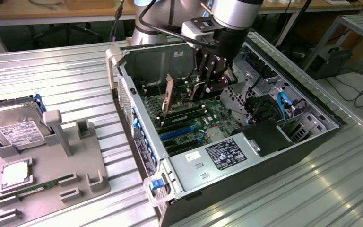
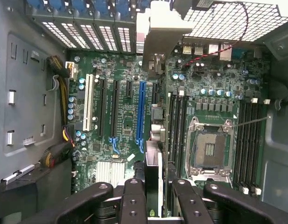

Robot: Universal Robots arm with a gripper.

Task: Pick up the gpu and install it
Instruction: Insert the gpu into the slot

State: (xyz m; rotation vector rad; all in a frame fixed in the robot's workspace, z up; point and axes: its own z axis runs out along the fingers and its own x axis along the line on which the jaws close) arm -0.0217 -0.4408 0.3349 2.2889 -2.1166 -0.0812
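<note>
The tool point(image 1: 208, 84) hangs inside the open computer case point(image 1: 307, 142), pointing down at the motherboard point(image 1: 197, 120). In the wrist view its dark fingers point(image 2: 133, 200) stand either side of the gpu point(image 2: 153, 172), clenched on the card's upper edge, so the card is seen edge-on as a thin pale strip running away from the camera. Holding it by that edge keeps the board upright and its connector edge facing the motherboard, which is how a card has to meet a slot.

In the exterior view the gpu point(image 1: 168, 97) stands vertical over the expansion slots point(image 2: 116, 112), its long silver bracket turned toward the rear wall of the case, where the slot openings are. In the wrist view it lies just beside the blue slot point(image 2: 141, 112); whether it is fully seated I cannot tell.

Further out, beyond the case on the exterior view's left, a grey fixture tray point(image 1: 55, 184) rests on the ribbed metal worktop point(image 1: 55, 80), with a hard drive point(image 1: 14, 125) and a memory stick point(image 1: 36, 189) resting in it.
</note>
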